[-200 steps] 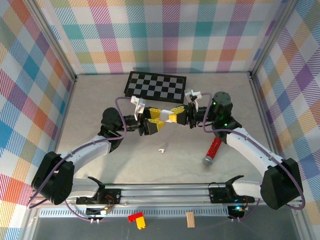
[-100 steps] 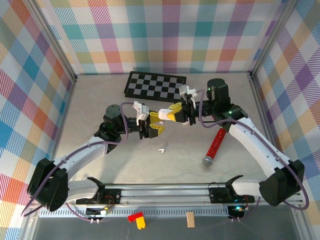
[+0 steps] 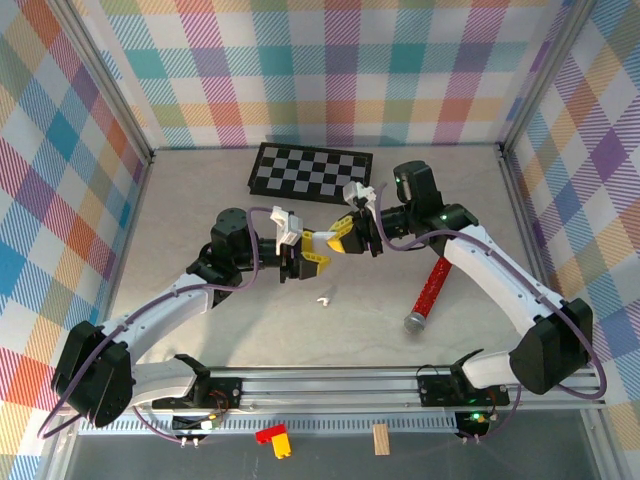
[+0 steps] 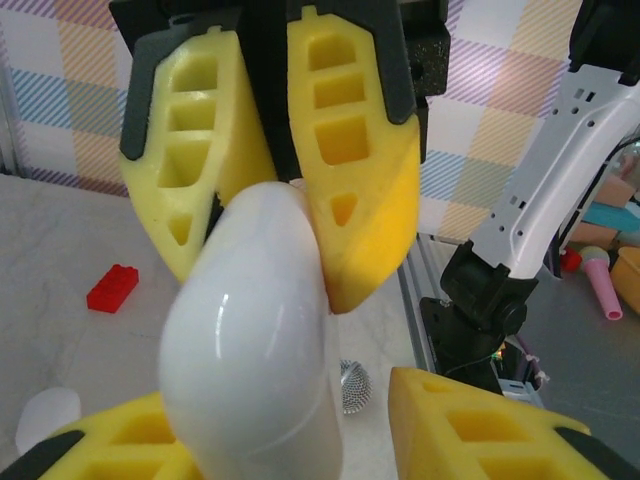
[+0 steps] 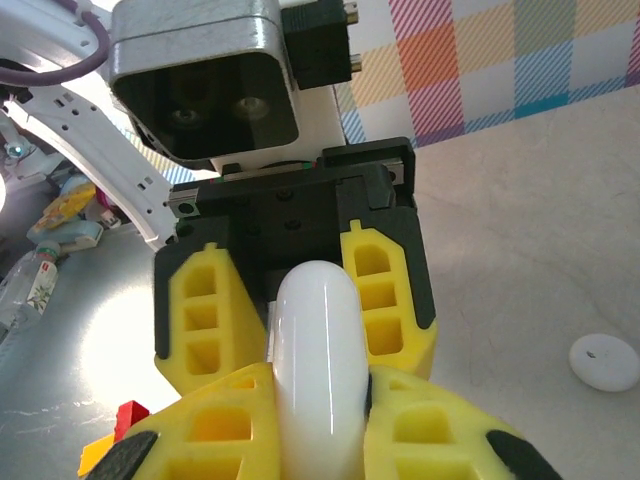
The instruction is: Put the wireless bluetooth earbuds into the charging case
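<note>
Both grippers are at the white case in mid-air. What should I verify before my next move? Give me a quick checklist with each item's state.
1. Case held by the right gripper, shut on it: ok.
2. Case lined up between the fingers of the left gripper: ok.
3. Case clamped by the left gripper: not ok. The left wrist view shows a gap beside one finger.
4. Case lid open: cannot tell, only smooth white shell shows.
5. Earbud located: ok, one lies on the table just below the two grippers.
6. Earbud seated in the case: not ok, not yet done.
</note>
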Controlling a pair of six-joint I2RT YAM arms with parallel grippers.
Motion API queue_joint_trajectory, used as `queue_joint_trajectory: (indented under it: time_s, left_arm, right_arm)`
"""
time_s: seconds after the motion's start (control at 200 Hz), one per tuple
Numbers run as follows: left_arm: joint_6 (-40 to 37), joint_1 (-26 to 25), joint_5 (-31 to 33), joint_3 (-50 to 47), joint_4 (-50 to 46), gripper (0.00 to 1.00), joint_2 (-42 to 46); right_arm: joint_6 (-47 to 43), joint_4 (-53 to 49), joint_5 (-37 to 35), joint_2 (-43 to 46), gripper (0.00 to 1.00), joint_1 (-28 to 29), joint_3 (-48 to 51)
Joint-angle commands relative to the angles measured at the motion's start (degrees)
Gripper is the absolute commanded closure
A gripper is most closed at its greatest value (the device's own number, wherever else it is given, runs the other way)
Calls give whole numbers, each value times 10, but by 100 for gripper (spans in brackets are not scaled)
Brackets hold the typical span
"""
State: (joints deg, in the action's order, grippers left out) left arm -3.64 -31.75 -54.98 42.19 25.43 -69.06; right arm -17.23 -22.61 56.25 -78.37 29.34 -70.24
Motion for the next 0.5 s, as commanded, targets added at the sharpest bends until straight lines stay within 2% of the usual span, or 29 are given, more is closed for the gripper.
queue_joint_trajectory:
  time_s: [0.0, 0.11, 0.255, 0.375, 0.415, 0.455, 0.5]
  left_arm:
    - [33, -5, -17, 9, 65, 64, -3]
    - [42, -5, -15, 10, 67, 67, -4]
    - [51, -5, -18, 11, 71, 76, -6]
    - [46, -5, -22, 9, 74, 93, -6]
    - [45, -5, -22, 6, 79, 97, -8]
    - [42, -4, -26, 4, 82, 98, -8]
    - [37, -5, -28, 0, 85, 99, -8]
  right_arm:
    - [-25, -5, 5, -1, 95, 3, -13]
    - [-30, -4, 2, 2, 95, 3, -8]
    - [-31, -5, -3, 1, 95, 4, -8]
    - [-20, 4, -16, 4, 94, 4, -4]
    - [-3, 16, -29, 5, 90, 3, -2]
    - [22, 32, -53, 8, 82, 4, 0]
    - [61, 64, -110, 12, 74, 4, 4]
